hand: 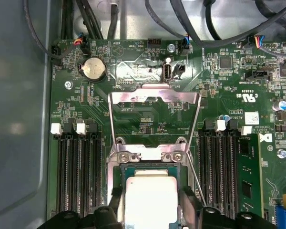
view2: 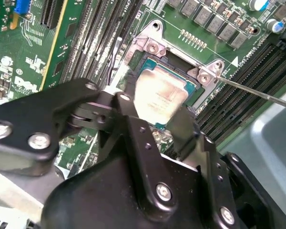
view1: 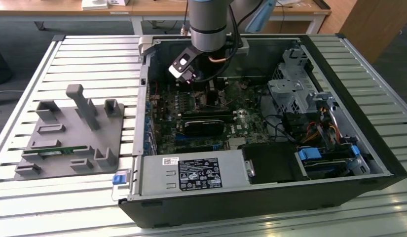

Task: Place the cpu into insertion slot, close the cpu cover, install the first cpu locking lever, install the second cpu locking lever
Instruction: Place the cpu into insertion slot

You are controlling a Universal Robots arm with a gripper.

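The end effector (hand: 151,195) was open around the cpu (hand: 150,205), with it between its fingers at the insertion slot (view2: 151,59), while the cpu cover (hand: 152,98) just beyond lay open, so closing and latching apparently remained.

In the second wrist view the gripper (view2: 157,121) straddles the chip (view2: 159,93) with open fingers, its black body hiding the chip's near edge and that part of the socket (view2: 150,47); in the first wrist view the picture's edge cuts the chip off and glare washes out its face; in the exterior view the arm (view1: 210,24) covers the socket.
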